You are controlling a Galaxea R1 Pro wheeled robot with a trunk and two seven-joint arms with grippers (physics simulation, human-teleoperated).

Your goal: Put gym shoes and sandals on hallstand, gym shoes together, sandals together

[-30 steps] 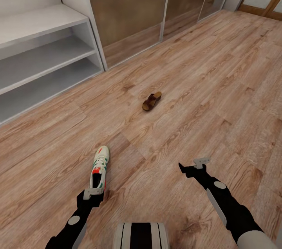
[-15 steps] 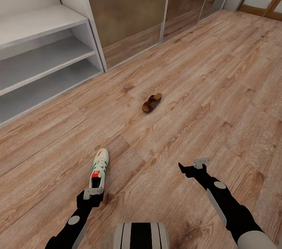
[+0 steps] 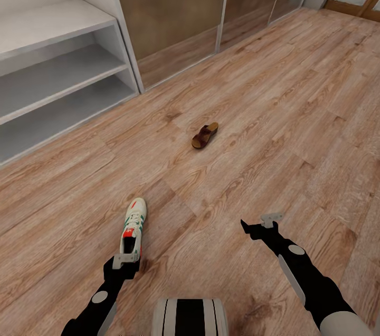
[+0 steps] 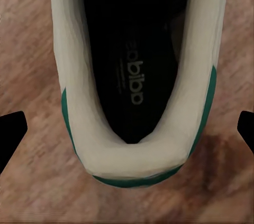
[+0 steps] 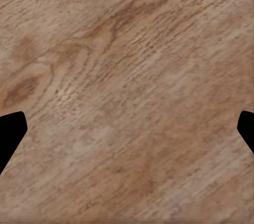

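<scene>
We hold our left end effector [image 3: 125, 260] spread wide over the heel of a gym shoe [image 3: 133, 224] lying on the corridor floor [image 3: 274, 114]. Our right end effector [image 3: 262, 226] hangs open above bare planks. One sandal [image 3: 204, 136] lies farther ahead, near the hallstand [image 3: 63, 69].

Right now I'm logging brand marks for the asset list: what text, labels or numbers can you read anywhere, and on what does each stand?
"adidas", small pale lettering on the dark insole of the gym shoe, seen in the left wrist view; it is blurred, so that reading is likely but not certain.
A smaller mark beside it on the insole: too blurred to read.
The sandal, the hallstand and the corridor floor show no readable text.
</scene>
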